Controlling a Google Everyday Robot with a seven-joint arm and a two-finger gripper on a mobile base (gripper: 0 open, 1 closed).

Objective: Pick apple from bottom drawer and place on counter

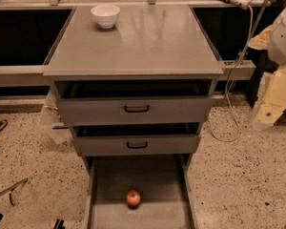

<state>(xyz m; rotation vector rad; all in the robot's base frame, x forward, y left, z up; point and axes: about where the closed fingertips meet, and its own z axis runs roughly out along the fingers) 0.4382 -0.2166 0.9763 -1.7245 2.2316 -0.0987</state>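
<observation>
One small round red apple (pixel 133 198), with a yellowish patch, sits on the grey floor of the open bottom drawer (pixel 150 179), near its middle. We see the glossy grey counter (pixel 148 44) bearing a white bowl (pixel 105 15) at its far left. Speckled flooring (pixel 238 175) surrounds the cabinet (pixel 176 109). The gripper (pixel 271 101) hangs at the right edge, well apart; it is open.

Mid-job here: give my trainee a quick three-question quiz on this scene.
1. True or false: the apple lies in the bottom drawer.
2. What stands on the counter? A) white bowl B) mug C) plate
3. Fill in: the gripper hangs at the picture's ____ edge, well away from the apple.
Key: 1 true; 2 A; 3 right.
</observation>
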